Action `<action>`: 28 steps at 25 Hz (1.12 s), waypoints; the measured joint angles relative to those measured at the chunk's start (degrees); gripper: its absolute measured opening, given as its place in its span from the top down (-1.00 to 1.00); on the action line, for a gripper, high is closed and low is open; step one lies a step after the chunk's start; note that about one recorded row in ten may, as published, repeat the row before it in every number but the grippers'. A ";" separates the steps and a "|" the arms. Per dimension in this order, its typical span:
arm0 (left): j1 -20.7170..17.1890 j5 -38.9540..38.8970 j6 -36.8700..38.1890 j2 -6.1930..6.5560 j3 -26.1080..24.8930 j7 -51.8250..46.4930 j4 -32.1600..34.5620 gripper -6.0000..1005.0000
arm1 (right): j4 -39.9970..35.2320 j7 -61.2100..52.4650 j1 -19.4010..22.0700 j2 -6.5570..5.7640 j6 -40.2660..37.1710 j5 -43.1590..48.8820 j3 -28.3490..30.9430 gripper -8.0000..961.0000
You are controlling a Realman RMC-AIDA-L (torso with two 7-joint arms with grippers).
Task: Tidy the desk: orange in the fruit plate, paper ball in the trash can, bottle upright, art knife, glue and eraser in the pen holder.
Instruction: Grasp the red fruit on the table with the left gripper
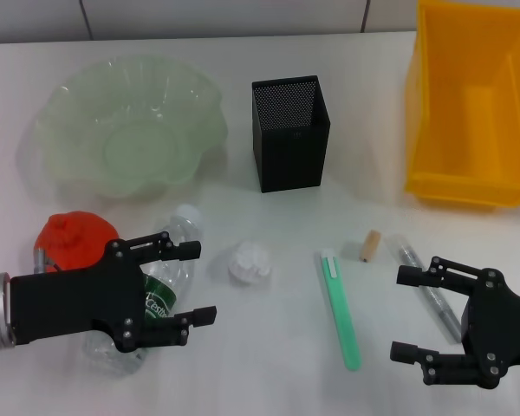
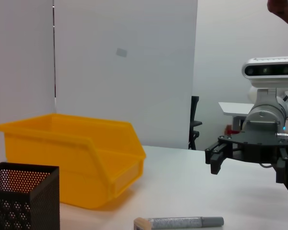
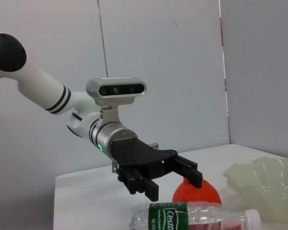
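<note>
My left gripper (image 1: 191,282) hangs spread wide above the bottle (image 1: 160,290), which lies on its side, cap pointing away from me. The orange (image 1: 69,241) sits just behind my left wrist. Between my grippers lie the paper ball (image 1: 249,262) and art knife (image 1: 340,308). My right gripper (image 1: 407,312) waits spread and empty beside the glue (image 1: 425,282).

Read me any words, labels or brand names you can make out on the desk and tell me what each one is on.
"Cestbon": white brand lettering on the green label of the lying bottle, under the open left gripper.
A smaller white line below that brand name: too small to read.
Nothing legible on the silver pen by the right gripper.
No text shows on the other items.
</note>
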State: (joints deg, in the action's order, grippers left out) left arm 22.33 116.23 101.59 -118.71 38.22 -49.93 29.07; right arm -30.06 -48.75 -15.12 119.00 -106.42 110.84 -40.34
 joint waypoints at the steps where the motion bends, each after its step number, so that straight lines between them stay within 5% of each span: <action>1: -0.06 -0.12 0.00 -0.01 -0.10 0.06 0.00 -0.55 | 0.00 0.01 0.00 0.00 0.00 0.00 0.02 -0.75; 11: -1.66 -0.58 0.17 0.24 -6.28 0.18 0.49 -0.45 | 0.14 0.06 0.00 0.06 0.01 -0.27 0.52 -0.75; 12: -3.17 -0.59 -1.30 0.52 -12.63 0.14 0.55 -0.44 | 0.17 0.07 0.01 0.06 0.00 -0.27 0.53 -0.75; 16: -5.60 -0.60 -5.17 1.11 -18.65 -0.31 0.59 -0.40 | 0.24 0.07 0.01 0.08 0.00 -0.35 0.53 -0.75; 28: -6.42 0.30 -17.79 0.64 -17.05 -3.14 0.03 -0.28 | 0.45 0.07 -0.27 0.18 0.15 -0.37 0.55 -0.75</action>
State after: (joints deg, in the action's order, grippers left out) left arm 15.91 116.53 83.80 -118.06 21.17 -53.07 29.10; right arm -29.62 -48.68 -15.39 119.18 -106.27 110.47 -39.79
